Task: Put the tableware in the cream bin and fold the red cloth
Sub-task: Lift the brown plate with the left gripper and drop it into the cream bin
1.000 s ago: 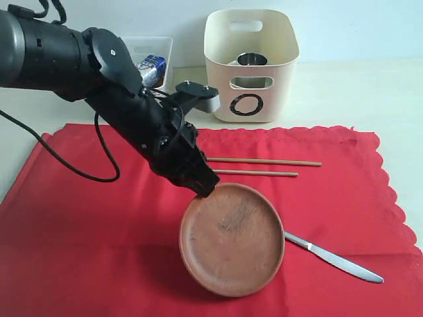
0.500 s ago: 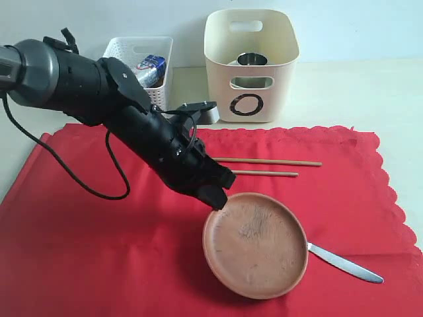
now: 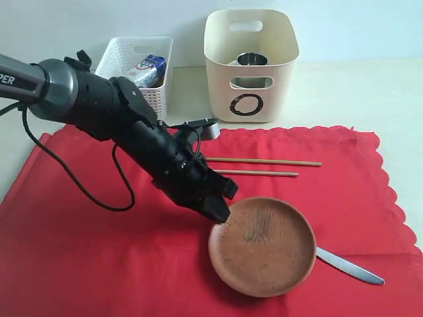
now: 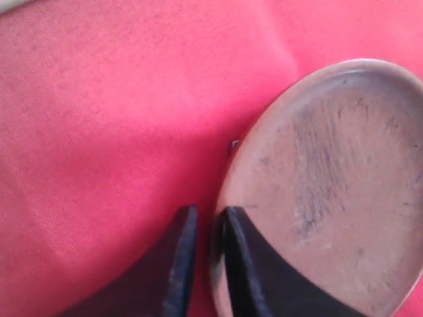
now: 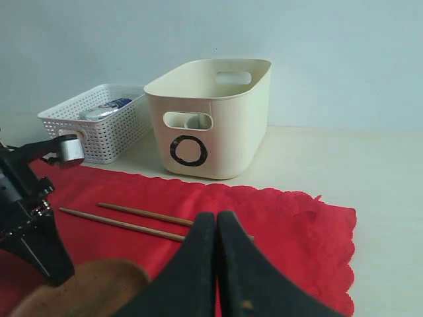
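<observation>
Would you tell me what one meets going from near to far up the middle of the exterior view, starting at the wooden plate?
round brown wooden plate → two thin wooden chopsticks → scalloped far edge of the bright red cloth → tall cream plastic bin

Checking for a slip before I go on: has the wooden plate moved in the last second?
Yes. In the exterior view the wooden plate has slid right, covering more of the table knife, and lies flatter on the red cloth.
</observation>
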Robot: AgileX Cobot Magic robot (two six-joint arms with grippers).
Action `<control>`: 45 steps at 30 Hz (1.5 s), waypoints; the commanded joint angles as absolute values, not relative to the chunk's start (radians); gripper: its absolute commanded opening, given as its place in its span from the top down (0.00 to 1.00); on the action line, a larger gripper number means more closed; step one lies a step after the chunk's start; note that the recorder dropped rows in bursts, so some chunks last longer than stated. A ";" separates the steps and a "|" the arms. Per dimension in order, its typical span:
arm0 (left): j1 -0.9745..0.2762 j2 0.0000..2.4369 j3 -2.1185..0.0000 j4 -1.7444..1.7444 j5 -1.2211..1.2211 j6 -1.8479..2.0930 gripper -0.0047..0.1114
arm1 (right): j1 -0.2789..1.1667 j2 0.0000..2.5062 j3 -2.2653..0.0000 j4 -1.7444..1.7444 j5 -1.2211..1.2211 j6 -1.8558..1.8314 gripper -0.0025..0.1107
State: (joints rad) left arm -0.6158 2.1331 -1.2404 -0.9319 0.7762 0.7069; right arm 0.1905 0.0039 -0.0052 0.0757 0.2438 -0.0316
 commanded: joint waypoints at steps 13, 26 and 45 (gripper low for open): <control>-0.630 2.142 -1.244 -0.994 0.838 0.739 0.96 | 0.192 0.000 0.000 0.077 0.234 -0.033 0.98; -0.562 1.923 -1.244 -1.137 0.968 0.757 0.96 | 0.192 0.000 0.000 0.077 0.237 -0.033 0.98; -0.498 1.847 -1.412 -1.218 0.716 0.761 0.96 | 0.192 0.000 0.000 0.077 0.237 -0.033 0.98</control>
